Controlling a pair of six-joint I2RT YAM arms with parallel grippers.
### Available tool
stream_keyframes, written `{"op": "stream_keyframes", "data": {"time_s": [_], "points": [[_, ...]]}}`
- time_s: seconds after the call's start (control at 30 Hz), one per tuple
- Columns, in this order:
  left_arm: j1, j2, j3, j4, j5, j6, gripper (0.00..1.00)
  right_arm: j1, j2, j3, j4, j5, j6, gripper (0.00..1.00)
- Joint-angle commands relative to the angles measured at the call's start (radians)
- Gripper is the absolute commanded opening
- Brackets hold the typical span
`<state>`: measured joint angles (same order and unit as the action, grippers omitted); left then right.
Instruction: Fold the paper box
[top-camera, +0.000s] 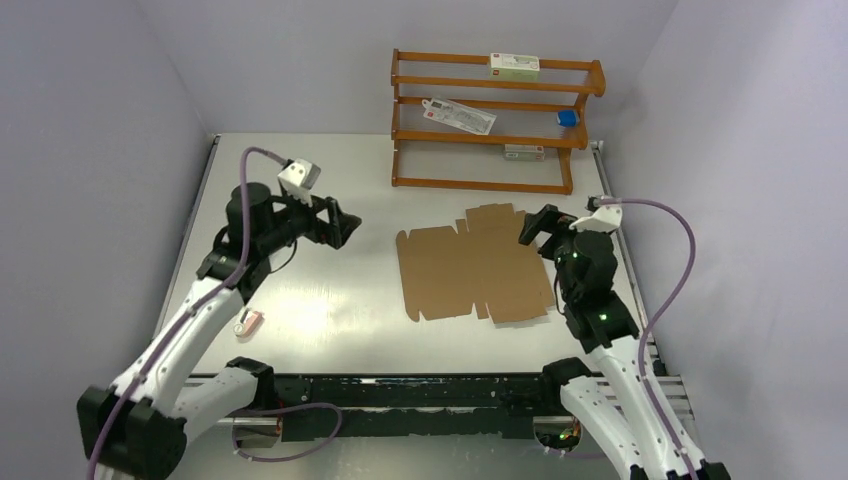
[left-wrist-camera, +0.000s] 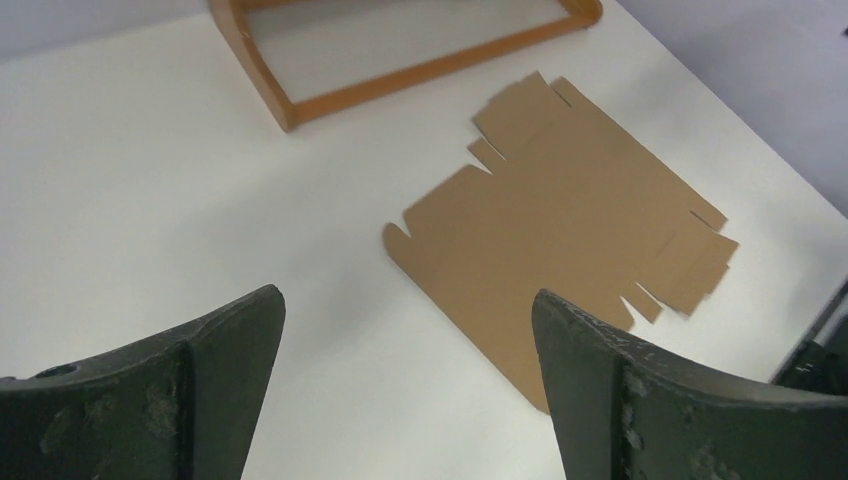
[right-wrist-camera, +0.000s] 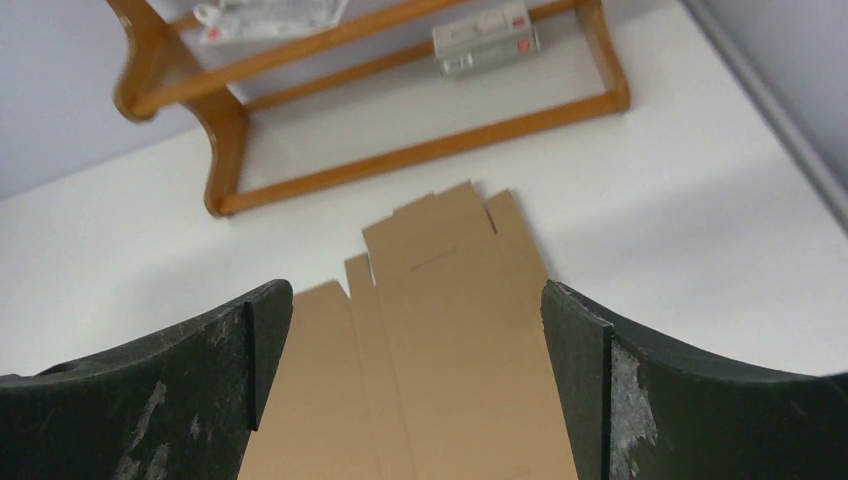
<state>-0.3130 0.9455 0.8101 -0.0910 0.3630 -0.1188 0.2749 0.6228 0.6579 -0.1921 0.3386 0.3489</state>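
Lying flat on the surface (top-camera: 330, 330) just in front of the wooden rack (top-camera: 480, 185), the paper box (top-camera: 470, 275) looks light and stiff; I'd grip an edge flap. Left jaws and right jaws gape wide, empty.

Plain mid-brown, unprinted, even in tone: flat die-cut corrugated cardboard sheet (top-camera: 475, 275). Pale grey-white desk (top-camera: 320, 290), soft sheen. Orange-brown three-tier wooden rack (top-camera: 480, 185).

On the rack:
- white rectangular carton (top-camera: 514, 65), red spot and pale green print
- flat white packet (top-camera: 458, 115), red mark
- small blue block (top-camera: 567, 118)
- grey-white lower carton (top-camera: 524, 152), red patch at one end

Tiny pink item (top-camera: 248, 322) on the desk.

Both left claw (top-camera: 347, 226) and right claw (top-camera: 533, 228) black, scuffed with grey-white wear marks. Robot arms (top-camera: 180, 345) white with black joints, green lights on the right one. Lilac cables (top-camera: 680, 270). Pale lavender-grey walls (top-camera: 100, 150).
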Motion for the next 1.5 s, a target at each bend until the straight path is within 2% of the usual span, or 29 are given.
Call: {"op": "stream_keyframes", "data": {"time_s": [0.0, 0.27, 0.43, 0.6, 0.67, 0.83, 1.1, 1.33, 1.47], "points": [[-0.056, 0.136, 0.062, 0.009, 0.083, -0.104, 0.98, 0.007, 0.069, -0.025, -0.008, -0.039, 0.075, 1.00], [-0.239, 0.490, 0.227, -0.042, -0.037, -0.164, 0.98, -0.013, 0.218, -0.056, -0.006, 0.008, 0.107, 1.00], [-0.264, 0.720, 0.404, -0.117, -0.056, -0.152, 0.99, -0.069, 0.320, -0.048, 0.034, 0.024, 0.145, 1.00], [-0.265, 0.888, 0.534, -0.156, -0.065, -0.123, 0.98, -0.255, 0.450, -0.064, 0.123, -0.138, 0.224, 1.00], [-0.264, 0.949, 0.575, -0.173, -0.056, -0.120, 0.98, -0.271, 0.499, -0.065, 0.158, -0.142, 0.237, 1.00], [-0.264, 0.992, 0.580, -0.151, -0.040, -0.140, 0.99, -0.324, 0.652, -0.040, 0.199, -0.160, 0.260, 1.00], [-0.264, 0.957, 0.460, -0.087, -0.017, -0.198, 0.99, -0.335, 0.858, 0.015, 0.286, -0.265, 0.231, 1.00], [-0.252, 0.821, 0.315, -0.058, -0.044, -0.234, 0.99, -0.305, 1.024, 0.113, 0.317, -0.407, 0.172, 1.00], [-0.217, 0.731, 0.255, -0.077, -0.067, -0.232, 0.98, -0.221, 1.123, 0.225, 0.296, -0.455, 0.115, 1.00]]}}
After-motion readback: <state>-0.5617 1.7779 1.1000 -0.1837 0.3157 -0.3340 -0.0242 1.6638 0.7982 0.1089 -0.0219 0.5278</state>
